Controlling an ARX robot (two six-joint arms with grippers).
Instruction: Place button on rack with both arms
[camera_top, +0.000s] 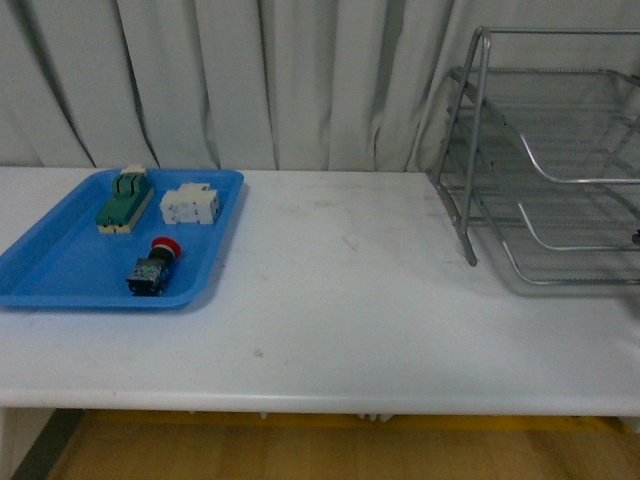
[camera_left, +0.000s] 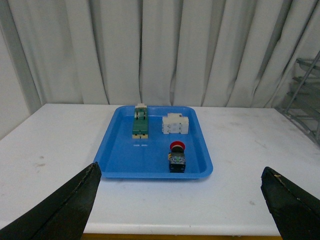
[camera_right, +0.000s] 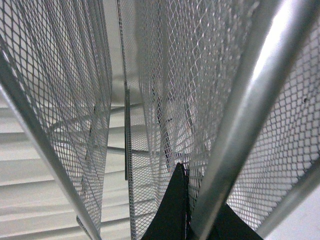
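With your left gripper (camera_left: 180, 170) spread empty, you needed to drop squarely over the push-button (camera_left: 176, 156) by the blue tray's (camera_left: 150, 175) front edge; the right gripper was nearly closed.

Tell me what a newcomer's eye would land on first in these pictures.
First, the bright blue tray on the left of the white table. It holds the red-capped button near its front edge, with a green-and-cream switch and a white block behind. Next comes the silver wire-mesh rack at the far right, whose mesh fills the right wrist view at close range.
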